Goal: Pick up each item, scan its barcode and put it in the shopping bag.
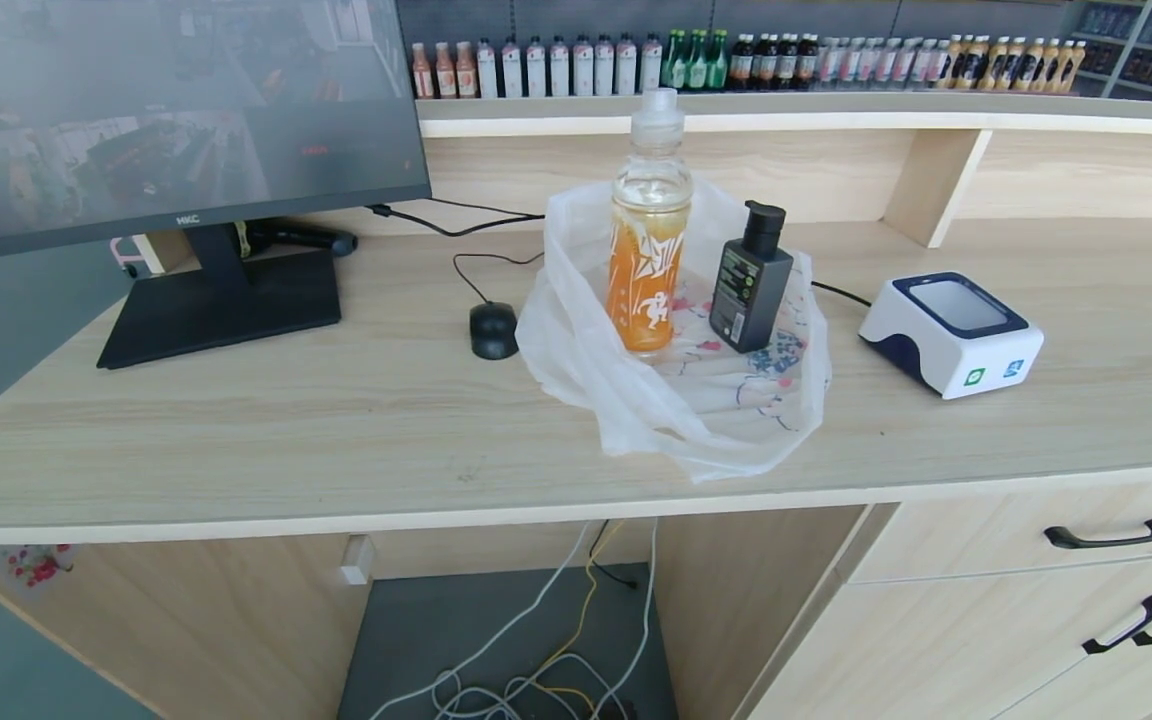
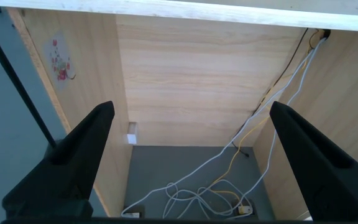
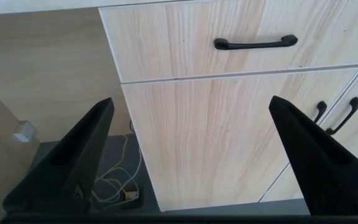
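Shopping bag (image 1: 576, 372) holds orange bottle (image 1: 648, 262), black pump bottle (image 1: 750, 292).

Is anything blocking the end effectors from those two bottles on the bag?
Yes, the countertop. The left end effector and right end effector both sit open below its edge, while the orange bottle and dark pump bottle stand above on the shopping bag.

A dark monitor (image 1: 176, 110) stood at ten o'clock on the pale wooden counter (image 1: 336, 420), with a black mouse (image 1: 493, 329) near its middle. Drink bottles (image 1: 736, 62) lined a shelf at twelve o'clock. Below, loose cables (image 2: 191, 196) lay in the kneehole at six o'clock, and black-handled drawers (image 3: 229, 43) sat at four o'clock.
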